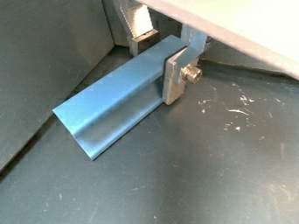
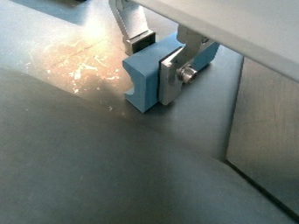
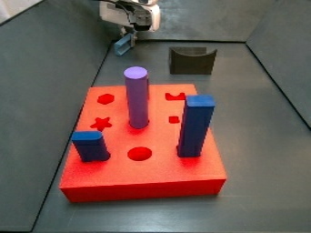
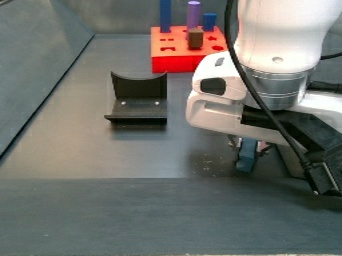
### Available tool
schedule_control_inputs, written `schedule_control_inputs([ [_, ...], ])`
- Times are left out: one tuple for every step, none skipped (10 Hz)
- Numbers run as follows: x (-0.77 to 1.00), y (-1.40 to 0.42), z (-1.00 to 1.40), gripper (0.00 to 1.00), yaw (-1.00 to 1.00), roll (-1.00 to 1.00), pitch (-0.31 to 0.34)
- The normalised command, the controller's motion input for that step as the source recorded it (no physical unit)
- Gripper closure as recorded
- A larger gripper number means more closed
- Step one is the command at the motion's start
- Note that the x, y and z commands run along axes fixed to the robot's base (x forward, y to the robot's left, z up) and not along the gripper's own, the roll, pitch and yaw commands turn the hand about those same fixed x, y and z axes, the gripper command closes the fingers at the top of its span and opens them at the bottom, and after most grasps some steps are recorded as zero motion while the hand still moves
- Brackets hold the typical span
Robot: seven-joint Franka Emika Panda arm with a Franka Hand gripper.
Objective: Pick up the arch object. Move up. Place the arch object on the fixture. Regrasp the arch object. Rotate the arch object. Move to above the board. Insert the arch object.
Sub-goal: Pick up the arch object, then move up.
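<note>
Pincer [image 1: 162,59] clamped on arch object [image 1: 114,105], plates gripping bar's sides, bar on floor.

No readable text anywhere (no labels, brands or numbers).

Arch object [image 1: 111,109] in pincer [image 1: 158,57]

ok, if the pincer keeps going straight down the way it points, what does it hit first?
The pincer points down at the floor with the arch object between its fingers. The bar already seems to lie on the floor, so it probably presses that first.
</note>
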Motion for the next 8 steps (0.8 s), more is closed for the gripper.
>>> schedule_control_inputs([
  [0.0, 0.0, 0.0, 1.0, 0.0, 0.0, 0.0],
  [0.0, 0.0, 0.0, 1.0, 0.0, 0.0, 0.0],
  [0.0, 0.0, 0.0, 1.0, 0.0, 0.0, 0.0],
  [0.0, 0.0, 0.0, 1.0, 0.0, 0.0, 0.0],
  [0.0, 0.0, 0.83, 1.0, 0.0, 0.0, 0.0],
  [-0.05, 0.01, 0.78, 1.0, 0.01, 0.0, 0.029],
  [-0.05, 0.01, 0.67, 1.0, 0.0, 0.02, 0.052],
  [-0.03, 0.0, 0.56, 1.0, -0.01, 0.05, 0.081],
])
